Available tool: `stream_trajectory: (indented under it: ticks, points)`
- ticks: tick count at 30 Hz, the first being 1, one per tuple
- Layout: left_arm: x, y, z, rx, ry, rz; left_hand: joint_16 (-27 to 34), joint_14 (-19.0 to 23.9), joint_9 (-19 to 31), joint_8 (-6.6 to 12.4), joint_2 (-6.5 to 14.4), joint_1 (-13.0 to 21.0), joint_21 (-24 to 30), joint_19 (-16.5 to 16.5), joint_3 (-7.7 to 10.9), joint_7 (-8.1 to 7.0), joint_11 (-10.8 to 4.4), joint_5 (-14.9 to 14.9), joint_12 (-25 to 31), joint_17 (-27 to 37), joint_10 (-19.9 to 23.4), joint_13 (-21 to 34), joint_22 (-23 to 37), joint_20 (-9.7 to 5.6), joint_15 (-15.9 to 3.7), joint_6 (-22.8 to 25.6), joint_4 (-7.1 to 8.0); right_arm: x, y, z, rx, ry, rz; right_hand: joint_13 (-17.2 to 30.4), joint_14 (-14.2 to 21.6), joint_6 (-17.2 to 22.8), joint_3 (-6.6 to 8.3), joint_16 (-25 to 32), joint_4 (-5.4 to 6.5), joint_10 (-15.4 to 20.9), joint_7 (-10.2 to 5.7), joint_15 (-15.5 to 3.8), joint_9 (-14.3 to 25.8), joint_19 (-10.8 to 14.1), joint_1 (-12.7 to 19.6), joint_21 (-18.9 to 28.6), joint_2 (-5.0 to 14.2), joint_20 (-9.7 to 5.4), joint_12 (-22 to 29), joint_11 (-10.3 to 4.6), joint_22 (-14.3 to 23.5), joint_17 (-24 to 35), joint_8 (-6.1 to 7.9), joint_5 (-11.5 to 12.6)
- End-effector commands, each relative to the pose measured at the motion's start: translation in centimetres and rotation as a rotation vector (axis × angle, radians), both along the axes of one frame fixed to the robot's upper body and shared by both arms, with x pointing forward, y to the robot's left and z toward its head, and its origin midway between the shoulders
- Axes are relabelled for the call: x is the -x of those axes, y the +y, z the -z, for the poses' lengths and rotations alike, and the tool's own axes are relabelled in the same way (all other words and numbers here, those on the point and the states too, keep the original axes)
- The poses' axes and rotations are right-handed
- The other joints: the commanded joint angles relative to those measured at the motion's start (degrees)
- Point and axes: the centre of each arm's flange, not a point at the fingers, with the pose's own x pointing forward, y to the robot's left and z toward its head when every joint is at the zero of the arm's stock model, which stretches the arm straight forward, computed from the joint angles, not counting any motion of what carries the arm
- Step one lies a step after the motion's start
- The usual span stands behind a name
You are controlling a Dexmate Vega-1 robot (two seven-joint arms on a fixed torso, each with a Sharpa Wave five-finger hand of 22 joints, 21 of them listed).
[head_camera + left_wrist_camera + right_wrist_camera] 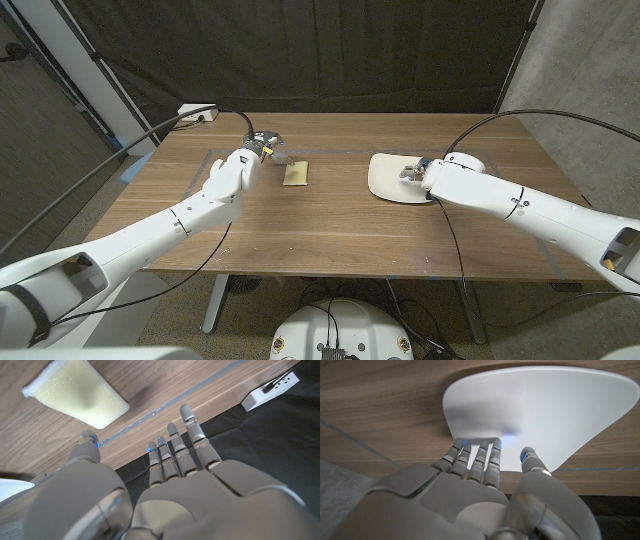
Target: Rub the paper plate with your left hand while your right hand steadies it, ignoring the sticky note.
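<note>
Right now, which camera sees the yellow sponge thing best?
The left wrist view: the yellow sponge shows big and close, above the left hand. The head view shows it small beside that hand on the table.

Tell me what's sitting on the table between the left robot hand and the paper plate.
In the head view, a yellow sponge-like pad lies just right of the left robot hand; from there to the paper plate the table is bare wood.

The left arm reaches in from the near left corner, and the left hand (234,176) hovers just left of the sticky note (296,173), fingers (176,450) straight, apart, holding nothing. The right hand (432,176) rests its fingertips (485,452) on the paper plate's (388,178) right rim.
</note>
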Motion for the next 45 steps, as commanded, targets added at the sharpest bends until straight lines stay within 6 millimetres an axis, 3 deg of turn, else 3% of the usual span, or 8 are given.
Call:
stream_trajectory:
  ticks: [1,21,29,31,34,45]
  points:
    - [-0.3,-1.3,0.7,-0.018,0.018,0.027,-0.4,-0.2,0.2,-0.49,0.0,-1.0,0.7,1.2,-0.73,-0.07,0.5,0.2,-0.4,-0.1,0.1,0.0,0.2,0.39,-1.32,-1.0,0.34,-0.1,-0.5,0.0,-0.016,-0.015,-0.012,0.1,-0.2,0.6,-0.35,0.2,-0.03,0.5,0.0,-0.94,0.3,0.0,-0.1,0.0,0.37,-0.18,0.2,0.07,0.0,0.0,0.23,0.0]
    - [-1.1,-2.9,2.0,-0.032,0.047,0.027,-1.1,0.7,0.2,-1.21,-0.3,-3.2,0.7,2.8,-2.46,0.94,1.95,0.4,-1.1,-0.9,0.1,-0.4,0.1,1.41,0.31,-0.9,1.57,0.1,-1.0,0.0,-0.032,-0.032,-0.039,0.1,0.1,0.8,-0.53,0.4,-0.31,0.8,0.04,-0.88,0.3,0.2,0.1,-0.1,0.29,-0.3,0.4,0.05,0.0,-0.1,0.19,0.0]
    - [-1.1,-3.4,2.6,-0.039,0.034,0.024,-1.2,1.1,0.2,-1.54,-0.2,-3.5,0.6,3.2,-2.84,0.66,1.45,0.5,-1.1,-1.2,0.6,-0.5,0.0,1.32,0.09,-1.2,1.75,0.0,-1.1,0.2,-0.04,-0.036,-0.048,0.1,0.3,0.7,-0.61,0.4,-0.38,0.8,0.02,-0.8,0.3,0.3,0.1,-0.1,0.24,-0.35,0.4,0.14,0.0,-0.1,0.13,0.0]
    - [-1.3,-3.5,2.9,-0.037,0.041,0.032,-1.7,0.9,0.2,-2.4,-0.1,-3.5,0.4,3.4,-3.11,-0.3,1.85,0.6,-1.7,-1.4,-0.2,-0.5,0.0,1.29,0.1,-2.9,1.8,0.0,-1.1,0.2,-0.04,-0.035,-0.05,0.1,0.3,0.7,-0.62,0.4,-0.4,0.8,0.02,-0.77,0.3,0.2,0.1,-0.1,0.23,-0.31,0.5,0.16,0.0,-0.1,0.13,0.0]
    - [-1.4,-3.7,3.1,-0.035,0.051,0.042,-2.0,0.5,0.2,-2.64,-0.1,-3.5,0.3,3.3,-3.24,-0.49,1.85,0.7,-1.9,-1.5,-0.5,-0.6,0.0,1.28,0.15,-3.3,1.83,0.0,-1.2,0.2,-0.04,-0.033,-0.052,0.1,0.3,0.7,-0.65,0.4,-0.41,0.9,0.02,-0.76,0.3,0.2,0.1,-0.1,0.24,-0.34,0.5,0.19,0.0,-0.1,0.1,0.0]
    - [-2.1,-4.1,4.0,-0.046,0.084,0.043,-2.5,0.5,0.3,-2.67,0.3,-3.4,0.0,3.4,-3.38,-0.41,1.69,0.8,-2.1,-1.7,-0.4,-0.6,0.0,1.12,0.04,-3.1,1.91,0.0,-1.3,0.3,-0.044,-0.036,-0.057,0.1,0.3,0.7,-0.73,0.4,-0.45,0.8,-0.06,-0.85,0.3,0.3,0.1,-0.2,0.29,-0.32,0.5,-0.01,0.0,-0.1,0.08,0.0]
